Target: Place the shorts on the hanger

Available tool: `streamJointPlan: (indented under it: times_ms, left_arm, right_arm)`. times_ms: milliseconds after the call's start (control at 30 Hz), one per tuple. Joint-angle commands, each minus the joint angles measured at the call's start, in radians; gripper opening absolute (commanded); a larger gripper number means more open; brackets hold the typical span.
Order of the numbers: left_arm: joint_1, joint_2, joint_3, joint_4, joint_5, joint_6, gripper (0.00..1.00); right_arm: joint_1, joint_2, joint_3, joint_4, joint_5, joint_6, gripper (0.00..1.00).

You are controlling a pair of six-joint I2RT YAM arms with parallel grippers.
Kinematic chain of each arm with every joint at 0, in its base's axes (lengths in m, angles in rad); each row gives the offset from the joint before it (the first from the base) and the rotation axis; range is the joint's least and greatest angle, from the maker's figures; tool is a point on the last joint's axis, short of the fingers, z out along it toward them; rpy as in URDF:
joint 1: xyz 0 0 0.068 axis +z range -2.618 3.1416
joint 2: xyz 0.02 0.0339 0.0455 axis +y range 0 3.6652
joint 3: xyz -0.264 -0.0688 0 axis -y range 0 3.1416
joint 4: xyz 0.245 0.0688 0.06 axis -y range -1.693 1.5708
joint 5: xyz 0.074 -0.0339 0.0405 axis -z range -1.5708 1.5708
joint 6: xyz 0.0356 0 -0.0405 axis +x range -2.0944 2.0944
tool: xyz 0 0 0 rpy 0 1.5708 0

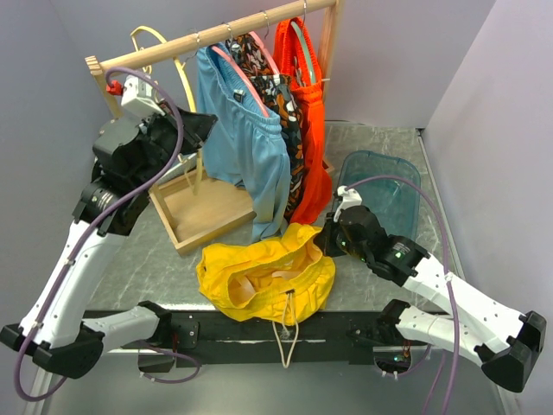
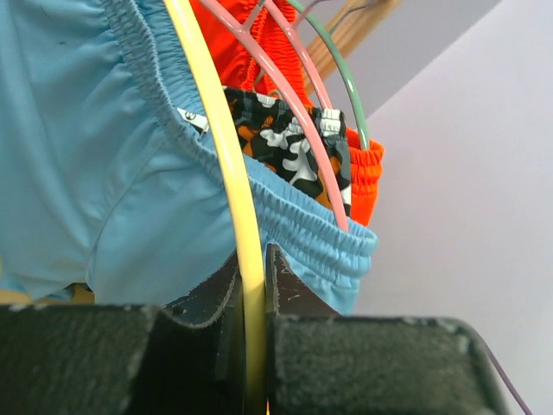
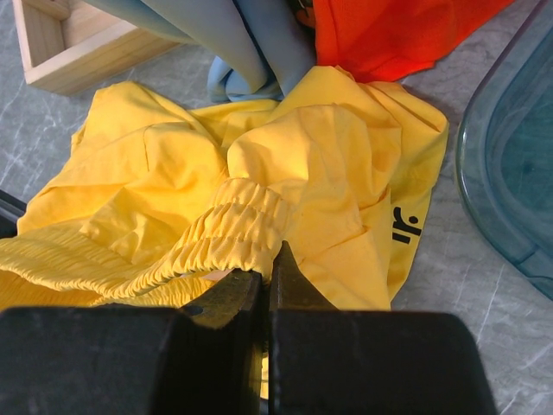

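Left hand [image 2: 252,268] first: both fingers are pressed onto the thin pale arm of the hanger [image 2: 226,164], pinching it low down, so the rest of the frame rises free above the grip. My guess is that's to take it off the rail and bring it to the shorts. Just past it, around 12 to 1 o'clock in the wrist view, the light blue shorts [image 2: 104,173] and a camo pair [image 2: 285,143] hang on pink-rimmed hangers, really close, so snagging them seems possible.

Right hand [image 3: 266,275]: closed on the gathered waistband [image 3: 229,233] of the shorts [image 3: 328,164]. The elastic edge makes sense as a grab point, since it's thick and won't slip like loose cloth.

From above, the yellow shorts are bunched on the surface [image 1: 155,268] near 6 o'clock, drawstring [image 1: 287,333] trailing over the near edge. The hanger is way up at 10 o'clock by the wooden rail [image 1: 216,35], well apart. The wooden tray [image 1: 203,212] sits between them and the blue bin [image 1: 384,186] is at 2 o'clock.

So nothing's on the hanger yet. I'd say hold the waistband in place and bring the hanger down to it next.
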Motion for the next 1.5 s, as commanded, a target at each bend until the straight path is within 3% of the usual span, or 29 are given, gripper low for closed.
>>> streamJointPlan:
  times_ms: [0, 267, 667, 1233, 1467]
  left_arm:
    - [0.000, -0.048, -0.013, 0.119, 0.094, 0.053, 0.01]
    - [0.002, -0.088, -0.080, 0.117, 0.145, 0.038, 0.01]
    - [0.000, -0.301, -0.255, 0.039, 0.243, 0.018, 0.01]
    - [0.000, -0.668, -0.349, -0.211, 0.674, 0.033, 0.01]
    - [-0.194, -0.677, -0.370, -0.178, 0.814, -0.062, 0.01]
  right_arm:
    - [-0.005, 0.011, 0.028, 0.050, 0.000, -0.016, 0.00]
    - [-0.007, 0.021, 0.031, 0.050, 0.002, -0.019, 0.00]
    - [-0.005, 0.028, 0.024, 0.048, 0.023, -0.016, 0.00]
    - [-0.002, 0.013, 0.031, 0.011, 0.086, -0.022, 0.00]
    - [0.013, -0.025, -0.004, -0.013, 0.210, -0.005, 0.00]
